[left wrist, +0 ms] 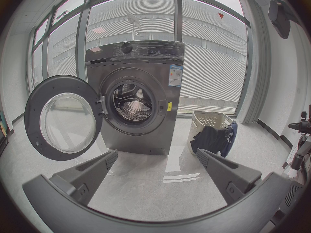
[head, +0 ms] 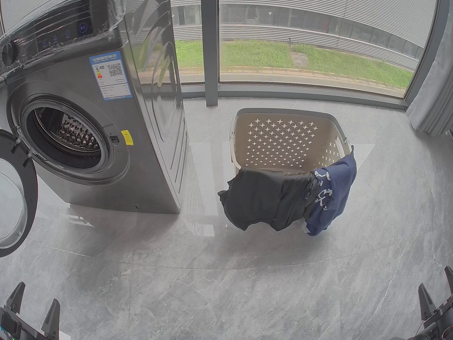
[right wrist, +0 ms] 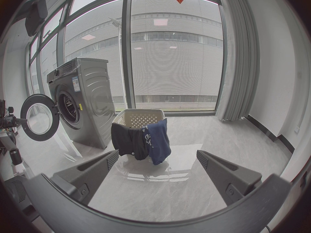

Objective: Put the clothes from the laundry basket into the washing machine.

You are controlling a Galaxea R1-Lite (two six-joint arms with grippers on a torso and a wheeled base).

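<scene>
A beige laundry basket [head: 288, 138] stands on the floor ahead, to the right of the grey washing machine [head: 94, 100]. A black garment [head: 264, 197] and a navy garment [head: 332, 192] with white print hang over the basket's near rim. The washer's round door [head: 14, 194] is swung open, and the drum [head: 71, 135] looks empty. My left gripper [head: 34, 305] is open at the lower left, far from the basket. At the lower right my right gripper [head: 436, 286] is also open and holds nothing. In the wrist views the left gripper [left wrist: 155, 156] and the right gripper [right wrist: 155, 156] show empty.
A tall glass window [head: 306, 29] with a dark frame post [head: 210, 38] stands behind the basket. A grey curtain [head: 436, 90] hangs at the far right. Bare grey floor [head: 226, 289] lies between me and the basket and washer.
</scene>
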